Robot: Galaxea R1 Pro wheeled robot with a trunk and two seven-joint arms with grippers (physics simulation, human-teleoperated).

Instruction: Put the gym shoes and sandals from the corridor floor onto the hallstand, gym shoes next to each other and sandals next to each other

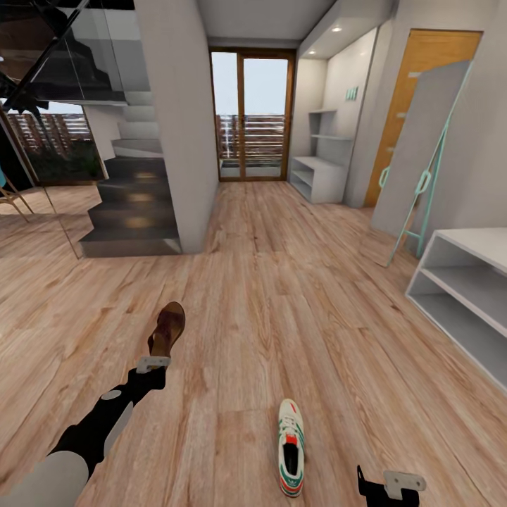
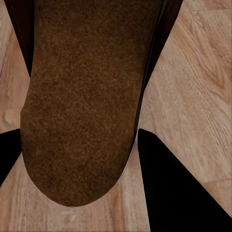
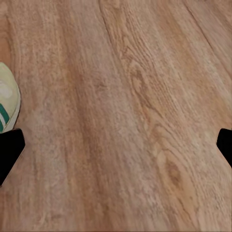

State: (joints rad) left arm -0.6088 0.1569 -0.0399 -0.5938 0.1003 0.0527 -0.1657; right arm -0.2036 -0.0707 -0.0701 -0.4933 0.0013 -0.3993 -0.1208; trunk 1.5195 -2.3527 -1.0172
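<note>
Corridor, head view: wood plank floor (image 1: 282, 296) running up toward a glazed door (image 1: 252, 116) at 12 o'clock. Left gripper (image 1: 153, 364) reaches out from 7 o'clock, down at the heel end of one brown sandal (image 1: 167, 329), which points toward 12 o'clock; whether the sandal is lifted or on the boards cannot be told. Left wrist view: the sandal (image 2: 82, 101) sits between the two dark fingers (image 2: 169, 188) of the left gripper (image 2: 79, 159), its rounded end toward the camera, wood grain showing on both sides. The jaws stand apart with the sandal between them; the right-hand finger touches or nearly touches its edge, and a firm clamp cannot be confirmed. One sneaker (image 1: 291, 447), white with green stripes and a red tongue, lies on the floor at about 6 o'clock, toe toward 12 o'clock, well apart from the sandal. Right gripper (image 1: 391, 486) at 5 o'clock, just beside the sneaker, not touching. Right wrist view: right gripper (image 3: 116, 150) wide open and empty over bare planks, finger tips (image 3: 9, 150) at the picture's two edges; the sneaker's rounded end (image 3: 7, 99) just by one tip. Shoe rack (image 1: 465, 289), pale grey with open shelves, at 3 o'clock. A similar pale shelf unit (image 1: 320, 176) stands far off at 1 o'clock by the door. Grey staircase (image 1: 134, 204) at 10 o'clock. A tall panel on a teal frame (image 1: 422, 162) leans on the wall at 2 o'clock.
</note>
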